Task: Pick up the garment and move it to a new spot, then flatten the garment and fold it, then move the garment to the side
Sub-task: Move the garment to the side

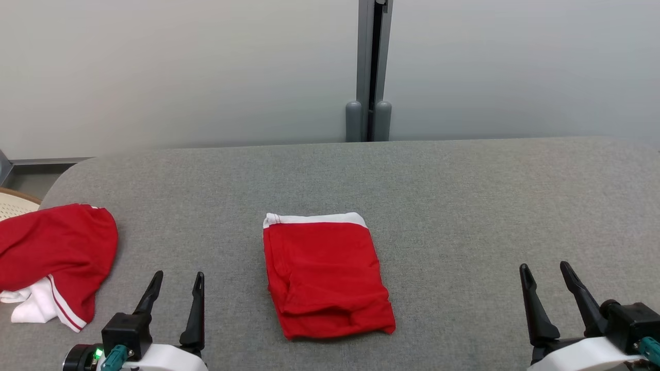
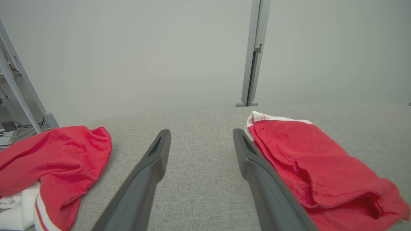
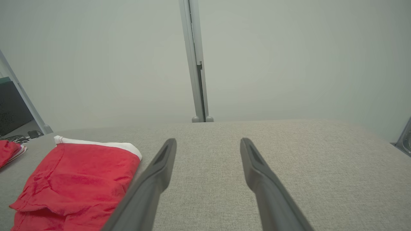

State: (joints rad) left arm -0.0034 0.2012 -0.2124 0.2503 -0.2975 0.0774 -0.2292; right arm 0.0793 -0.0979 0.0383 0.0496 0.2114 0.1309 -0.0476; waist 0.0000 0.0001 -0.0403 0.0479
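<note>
- Step in hand (judged): folding appears done. The move to the side is taken as the remaining step.
- Garment [image 1: 326, 278]: lies flat at ctr of the grey table [image 1: 464, 206] as a compact red rectangle, w/ a white band [image 1: 314, 218] at its far edge. It is not held or touched by either gripper.
- Left gripper [image 1: 179, 274]: fingers are spread and nothing is held. It is parked near-left of the garment, apart from it.
- Right gripper [image 1: 544, 265]: fingers are spread and nothing is held. It is parked well apart from the garment, on its right.
- Second garment [image 1: 56, 252]: crumpled, red w/ white trim, at the table's left edge near the left gripper. It is well apart from the folded one.
- Next move (judged): all layers must be pinched together at an edge. The near edge is seen bulged and loose in the left wrist view, so a top-layer-only grip would likely open the fold.
- Two-gripper lift is advised, one per side, so the stack is kept flat.
- Destination (judged): the left side is partly taken by the second garment, so the right is rated easier. The intended side cannot be told.
- Risk: dragging across the cloth-covered surface may ruck the lower layers; a lift-and-place is preferred.
</note>
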